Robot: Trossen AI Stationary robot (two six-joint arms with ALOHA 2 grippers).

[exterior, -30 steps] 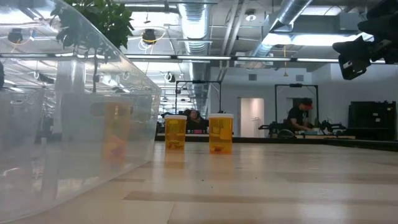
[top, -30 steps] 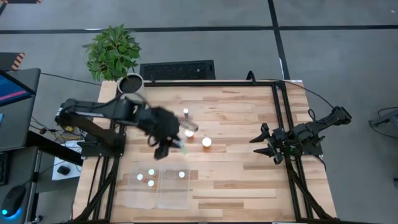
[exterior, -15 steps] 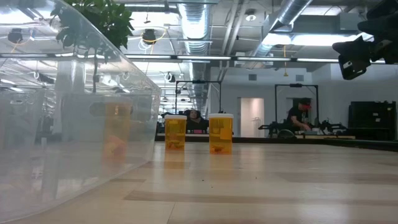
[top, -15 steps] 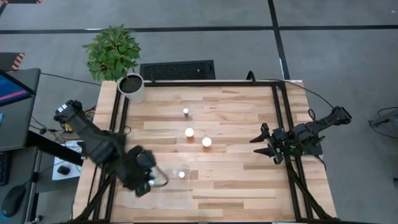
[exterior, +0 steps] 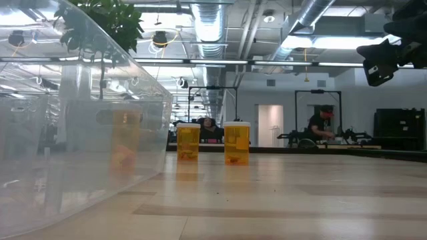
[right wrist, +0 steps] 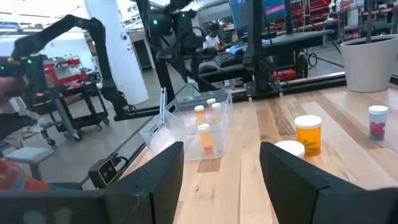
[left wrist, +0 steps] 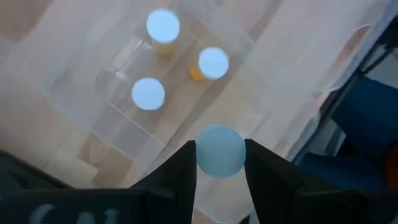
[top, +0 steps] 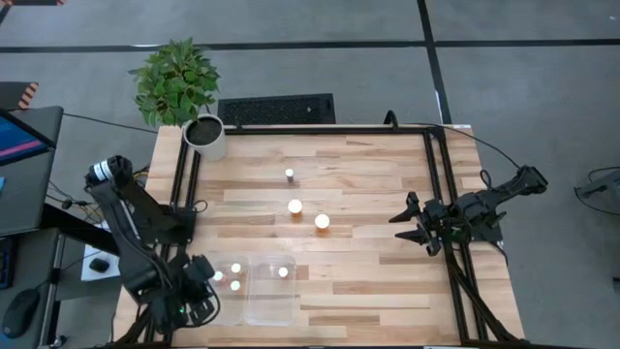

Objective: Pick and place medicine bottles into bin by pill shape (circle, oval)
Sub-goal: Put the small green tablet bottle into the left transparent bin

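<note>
My left gripper hangs over the left rim of the clear two-compartment bin, shut on a medicine bottle with a pale cap. Three white-capped bottles stand in the bin's left compartment and one in the right. Three more bottles stand on the table's middle; two orange ones show in the low view. My right gripper waits open at the table's right edge. My left gripper pinches the bottle between its two fingers, one on each side at the cap's rim. The fingers come from above, pointing steeply down. The bottle is lifted clear over the bin, cap up; the cap hides its body.
A white plant pot stands at the table's far left corner. A dark keyboard-like block lies beyond the far edge. Black frame rails run along the left and right sides. People sit in the room behind.
My left gripper has swung from the table's middle toward the near left corner and sunk, carrying the bottle across the bin to its left side. The wrist has rolled on the way. The bottle stays lifted clear.
</note>
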